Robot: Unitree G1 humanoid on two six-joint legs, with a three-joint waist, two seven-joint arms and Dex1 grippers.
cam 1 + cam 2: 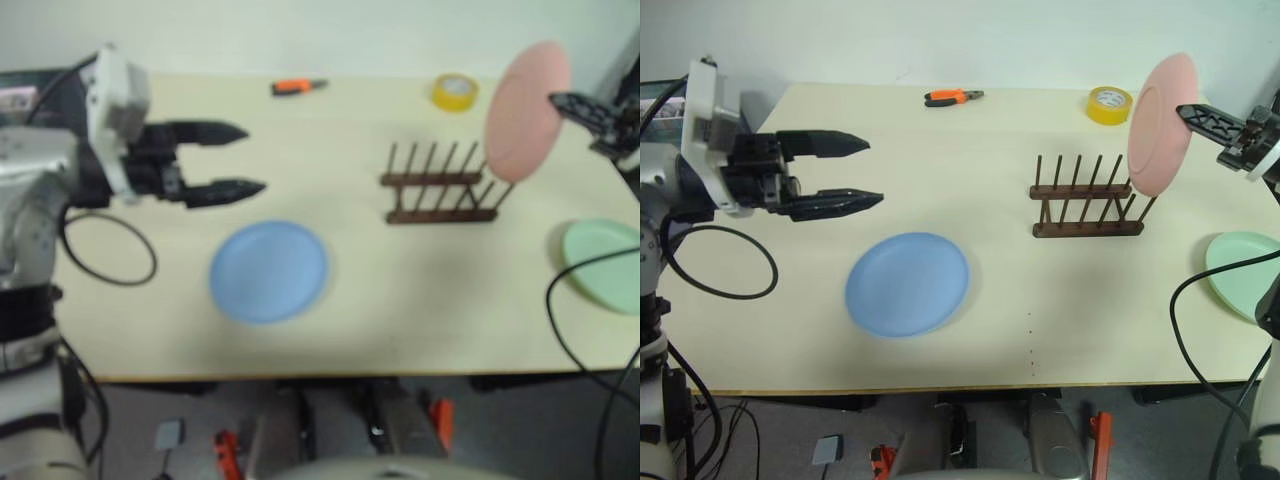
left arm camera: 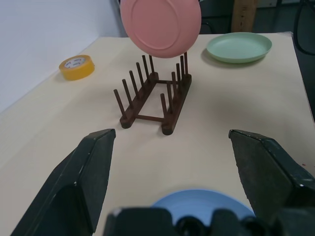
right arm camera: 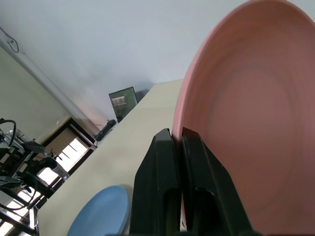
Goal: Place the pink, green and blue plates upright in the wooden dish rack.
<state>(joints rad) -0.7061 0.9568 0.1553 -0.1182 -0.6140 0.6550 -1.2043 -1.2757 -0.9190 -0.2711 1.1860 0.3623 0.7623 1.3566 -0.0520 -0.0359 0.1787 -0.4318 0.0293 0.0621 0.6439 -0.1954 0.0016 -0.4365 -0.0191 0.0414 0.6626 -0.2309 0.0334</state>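
Observation:
The pink plate (image 1: 1160, 125) hangs upright at the right end of the wooden dish rack (image 1: 1085, 200), its lower rim still up at the tips of the last pegs. I cannot tell whether it touches them. My right gripper (image 1: 1188, 112) is shut on the plate's right rim, and the right wrist view shows its fingers (image 3: 162, 162) pinching that rim. The blue plate (image 1: 907, 283) lies flat on the table left of the rack. The green plate (image 1: 1245, 270) lies flat at the table's right edge. My left gripper (image 1: 874, 172) hovers open and holds nothing, above and left of the blue plate.
A yellow tape roll (image 1: 1108, 104) and orange-handled pliers (image 1: 952, 97) lie at the far side of the table (image 1: 1040, 330). A black cable loop (image 1: 720, 265) rests on the table's left part. Another cable (image 1: 1185, 330) crosses the right front corner.

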